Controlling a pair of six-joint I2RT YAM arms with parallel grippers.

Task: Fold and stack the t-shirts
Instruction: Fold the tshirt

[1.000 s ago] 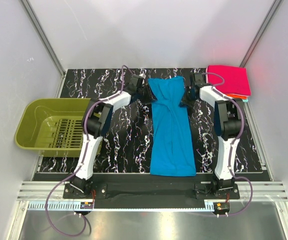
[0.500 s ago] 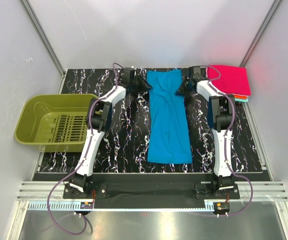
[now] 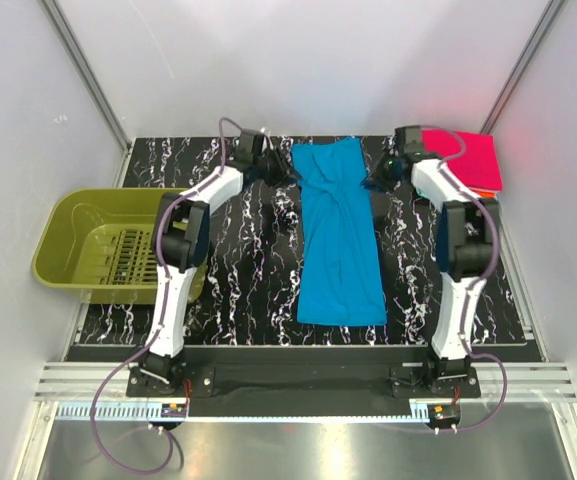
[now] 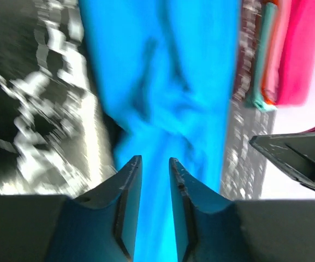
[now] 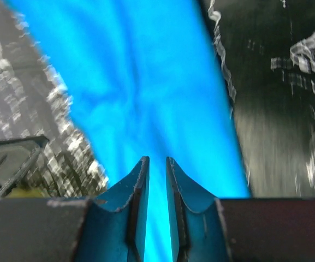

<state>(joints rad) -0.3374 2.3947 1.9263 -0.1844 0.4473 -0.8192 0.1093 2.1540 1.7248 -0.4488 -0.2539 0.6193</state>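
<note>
**Item 1: left gripper [image 3: 282, 172].** The arm is stretched long from the near edge to the far part of the table [image 3: 238, 280], its forearm angled inward. In the wrist view the gripper [image 4: 153, 159] has two dark, smooth, wedge-shaped fingers [image 4: 125, 191] standing a narrow slot apart, tips free. Nothing is seen clamped.

**Item 2: right gripper [image 3: 378, 182].** The arm is posed as a mirror of the left, reaching far and bent inward at the wrist. In the wrist view the gripper [image 5: 156, 159] has its jaws parted by a thin slot, and no cloth is seen in them.

**Item 3: blue t-shirt [image 3: 340, 240].** It is soft, matte, bright blue cloth, folded into one long narrow strip with creases near its far end.
- It lies flat between the two claws, with its far end level with them.
- It is just inward of the left claw and just inward of the right claw.
- The rest of the strip runs back toward the arm bases.
- From each wrist, the cloth [image 4: 168, 65] [image 5: 141, 82] spreads directly ahead of the fingertips and is blurred.

**Item 4: folded stack.**
- The magenta-pink t-shirt [image 3: 465, 160] is on top.
- Thin orange [image 3: 482, 192] and pale teal [image 4: 265, 49] edges show beneath it.
- The stack is squared and flat.
- It sits outward of the right claw, near it, at the far right corner.

**Item 5: basket [image 3: 63, 225].** It is olive-green plastic, with a slotted floor and rounded rim. It stands well outward of the left claw and nearer the bases.

**Item 6: table.** The surface is black with white marbled veining.
</note>
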